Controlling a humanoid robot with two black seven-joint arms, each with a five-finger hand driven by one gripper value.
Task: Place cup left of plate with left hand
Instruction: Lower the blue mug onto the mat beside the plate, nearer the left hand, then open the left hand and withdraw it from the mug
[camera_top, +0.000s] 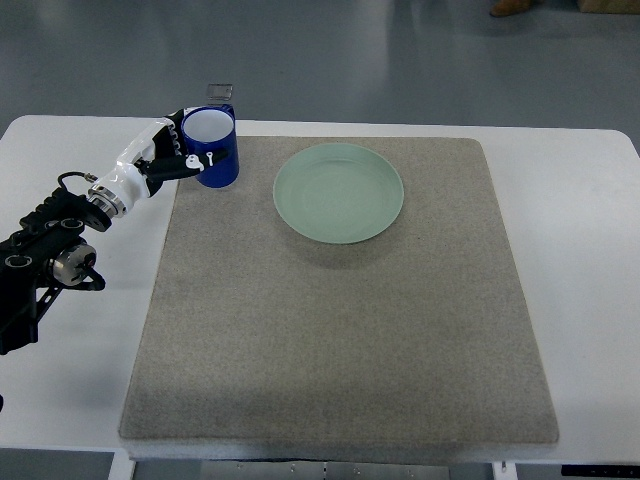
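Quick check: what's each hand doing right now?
Left hand: closed around the blue cup, left of the plate.
Right hand: not in view.

You have one view: steeply down from the robot's side, over the whole table, floor beyond.

No text, label, brand, number or sign can be read anywhere in the view. The blue cup, held in the left hand, shows only a plain side, and the pale green plate to that hand's right bears no marking.
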